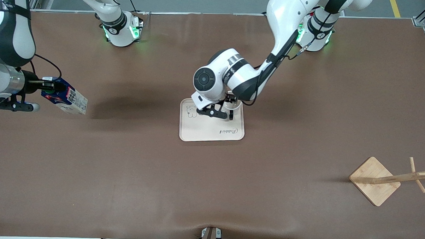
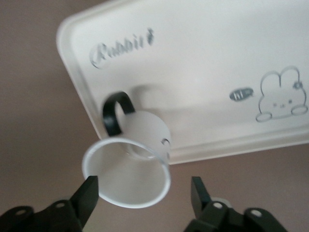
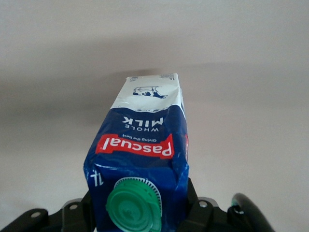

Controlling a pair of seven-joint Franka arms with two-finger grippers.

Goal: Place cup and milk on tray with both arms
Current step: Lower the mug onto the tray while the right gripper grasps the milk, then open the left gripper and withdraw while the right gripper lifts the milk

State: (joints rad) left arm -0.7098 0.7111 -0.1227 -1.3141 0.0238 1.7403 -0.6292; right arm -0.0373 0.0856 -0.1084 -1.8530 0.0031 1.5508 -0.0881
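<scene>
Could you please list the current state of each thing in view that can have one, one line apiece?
Cup: upright on the tray's edge, released.
Milk carton: cap on, gripped and lifted above the table, not yet on the tray.
Tray: flat on the table, carrying only the cup.
Left pincer: open, backed off above the cup.
Right pincer: shut on the milk carton.
Wooden stand: standing, nothing hanging on it.

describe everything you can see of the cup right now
The cup is a white enamel-looking mug with a black loop handle and a bit of black print on its side. It stands upright on the tray, close to the tray's edge toward the robots' bases, empty as far as shows. The left gripper is open and backed off above its rim, fingers apart from the wall, so nothing grips it.
</scene>
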